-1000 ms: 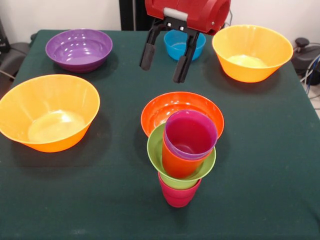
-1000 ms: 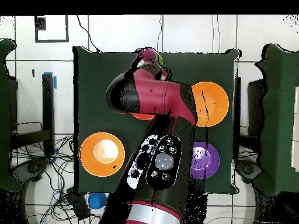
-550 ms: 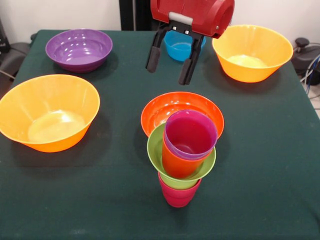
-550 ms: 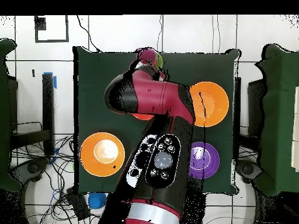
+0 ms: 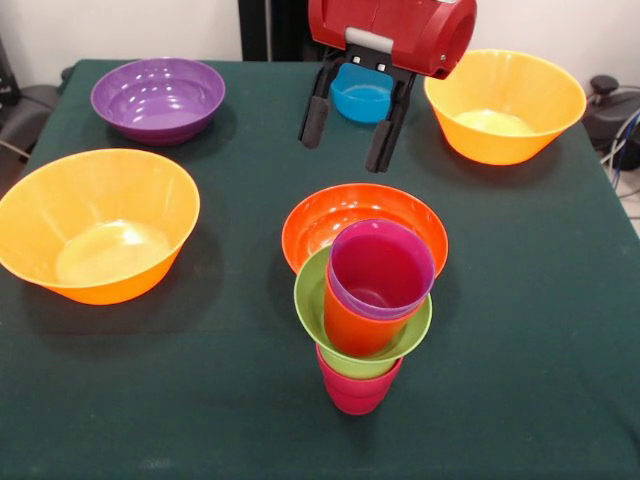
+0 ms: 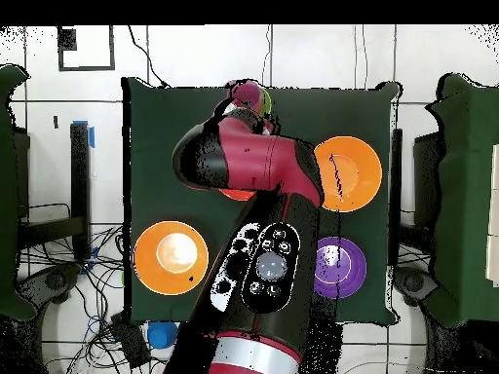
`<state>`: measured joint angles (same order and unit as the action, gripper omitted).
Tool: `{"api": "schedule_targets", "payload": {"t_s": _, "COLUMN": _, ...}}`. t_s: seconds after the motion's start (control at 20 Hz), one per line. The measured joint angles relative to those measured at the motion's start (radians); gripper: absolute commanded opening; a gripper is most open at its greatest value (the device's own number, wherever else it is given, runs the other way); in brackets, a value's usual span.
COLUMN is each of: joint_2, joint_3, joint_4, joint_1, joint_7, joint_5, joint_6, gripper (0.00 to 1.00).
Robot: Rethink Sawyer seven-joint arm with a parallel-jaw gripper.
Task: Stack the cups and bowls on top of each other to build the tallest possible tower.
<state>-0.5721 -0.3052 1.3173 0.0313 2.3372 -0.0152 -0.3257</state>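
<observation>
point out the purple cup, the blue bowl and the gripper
purple cup (image 5: 380,268), front view, inner wall
blue bowl (image 5: 360,98), front view, inside, between the fingers
gripper (image 5: 347,135), front view, midway between fingertips

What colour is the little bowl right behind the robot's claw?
Blue. The small bowl shows best in the front view, partly hidden behind the open gripper.

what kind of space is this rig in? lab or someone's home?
Most likely a robotics lab. The arm stands at a table draped in dark green cloth, loose cables trail over a tiled floor beside it, and the only things laid out are bright plastic bowls and cups.
</observation>
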Motion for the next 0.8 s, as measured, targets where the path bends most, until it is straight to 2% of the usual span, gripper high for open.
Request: {"api": "schedule_targets", "payload": {"t_s": 0.8, "joint_2": 0.001, "joint_3": 0.000, "joint_4": 0.000, "joint_1": 0.004, "joint_7": 0.000, "joint_5": 0.018, "joint_6": -0.017, "gripper": 1.00}}
